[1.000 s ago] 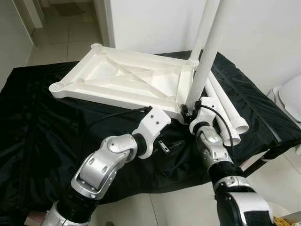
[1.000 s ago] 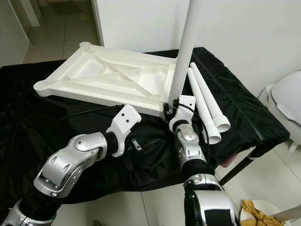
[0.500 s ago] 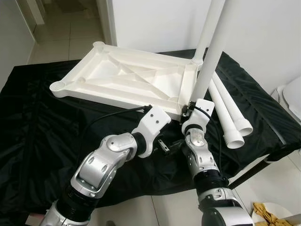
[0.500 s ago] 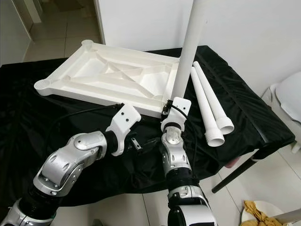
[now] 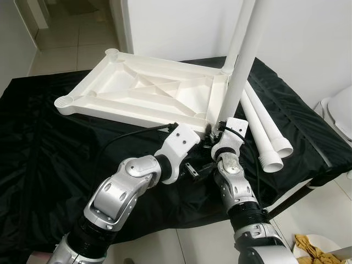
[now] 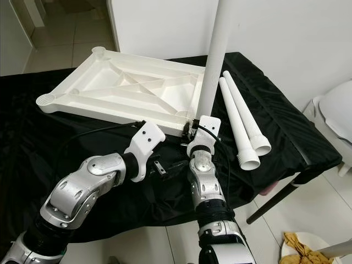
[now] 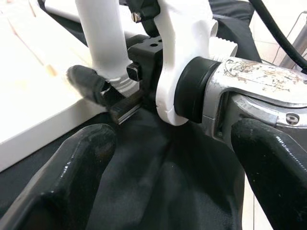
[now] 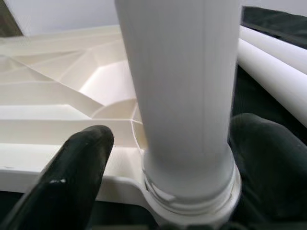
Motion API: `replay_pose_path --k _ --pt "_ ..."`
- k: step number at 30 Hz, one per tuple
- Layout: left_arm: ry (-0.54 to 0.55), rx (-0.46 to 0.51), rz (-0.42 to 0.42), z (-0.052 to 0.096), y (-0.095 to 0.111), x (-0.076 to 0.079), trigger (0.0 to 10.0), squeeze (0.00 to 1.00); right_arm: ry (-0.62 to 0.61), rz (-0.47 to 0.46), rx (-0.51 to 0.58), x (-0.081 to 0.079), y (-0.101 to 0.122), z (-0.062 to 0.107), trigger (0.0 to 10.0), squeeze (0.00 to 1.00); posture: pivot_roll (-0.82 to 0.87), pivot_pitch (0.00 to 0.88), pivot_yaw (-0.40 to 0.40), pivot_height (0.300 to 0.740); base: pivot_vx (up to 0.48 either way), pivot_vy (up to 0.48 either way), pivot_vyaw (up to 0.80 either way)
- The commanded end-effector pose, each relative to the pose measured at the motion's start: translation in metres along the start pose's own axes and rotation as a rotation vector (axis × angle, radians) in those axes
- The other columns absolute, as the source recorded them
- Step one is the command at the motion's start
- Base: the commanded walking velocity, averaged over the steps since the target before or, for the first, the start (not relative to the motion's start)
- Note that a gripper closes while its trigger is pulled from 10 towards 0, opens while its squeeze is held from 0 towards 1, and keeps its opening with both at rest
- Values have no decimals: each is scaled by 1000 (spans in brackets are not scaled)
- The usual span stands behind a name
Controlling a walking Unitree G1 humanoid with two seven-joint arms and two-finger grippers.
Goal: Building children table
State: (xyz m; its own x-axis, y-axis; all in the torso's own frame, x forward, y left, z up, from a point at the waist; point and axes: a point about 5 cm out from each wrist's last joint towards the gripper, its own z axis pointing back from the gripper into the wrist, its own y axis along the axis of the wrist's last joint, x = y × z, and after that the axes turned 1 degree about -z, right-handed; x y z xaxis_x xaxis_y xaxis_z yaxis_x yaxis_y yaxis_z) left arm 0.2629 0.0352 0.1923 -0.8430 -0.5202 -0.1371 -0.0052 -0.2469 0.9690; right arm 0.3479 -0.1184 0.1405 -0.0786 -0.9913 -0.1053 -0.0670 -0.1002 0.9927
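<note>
left eye view: white plastic tabletop (image 5: 148, 93) lies upside down on a black cloth (image 5: 44, 159) over a stand, ribs up, round leg sockets at the corners. one white leg (image 5: 237, 66) stands nearly upright w/ its lower end at the tabletop's near corner on the robot's right, about 1 o'clock from the right gripper (image 5: 217, 131). right gripper is at the base of that leg, fingers either side of it. left gripper (image 5: 193, 169) sits at approx 7 o'clock from the right one, just beside the right wrist, low over the cloth. two spare legs (image 5: 267, 135) lie side by side on the cloth at 3 o'clock from the tabletop, open ends toward the robot. tiled floor (image 5: 66, 38) at 11 o'clock.

right eye view: same layout; a yellow rag (image 6: 300, 247) in a white bowl lies on the floor at 5 o'clock, white wall (image 6: 286, 33) behind.

left wrist view: left gripper's two black fingers (image 7: 67, 182) are spread wide, nothing between them but cloth. ahead, the right wrist's white housing and black fingertip press at the leg's ringed end, next to the tabletop edge.

right wrist view: leg fills the centre, its ringed collar seated at the corner socket. black fingers (image 8: 81, 167) flank it; the one on the spare-legs side touches the collar, the other stands a little off, so grip looks loose, not clamped tight.
</note>
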Motion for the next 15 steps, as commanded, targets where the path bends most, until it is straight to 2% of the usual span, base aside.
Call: replay_pose_path --k 1,4,9,10,11,12,15 --pt "-10 -6 3 -1 -1 1 10000 0 19 0 11 3 2 1 10000 1000 -90 38 12 740 0 0 0" --pt "-8 -6 4 -1 -2 2 10000 0 47 21 40 13 6 -1 10000 1000 -88 36 8 740 0 0 0" --pt "-8 -7 4 -1 -2 2 10000 0 110 27 37 20 7 -4 10000 1000 -88 32 7 740 0 0 0" --pt "-8 -7 4 -1 -2 2 10000 0 150 31 29 25 7 -6 10000 871 -87 32 6 740 0 0 0" --pt "-8 -7 4 -1 -2 2 10000 0 150 31 29 25 7 -6 10000 871 -87 32 6 740 0 0 0" --pt "-9 -7 4 -1 -2 2 10000 0 198 40 18 30 7 -8 10000 0 -87 30 7 740 0 0 0" --pt "-10 -8 3 -1 -2 2 10000 0 267 58 1 38 7 -12 10000 0 -86 28 8 740 0 0 0"
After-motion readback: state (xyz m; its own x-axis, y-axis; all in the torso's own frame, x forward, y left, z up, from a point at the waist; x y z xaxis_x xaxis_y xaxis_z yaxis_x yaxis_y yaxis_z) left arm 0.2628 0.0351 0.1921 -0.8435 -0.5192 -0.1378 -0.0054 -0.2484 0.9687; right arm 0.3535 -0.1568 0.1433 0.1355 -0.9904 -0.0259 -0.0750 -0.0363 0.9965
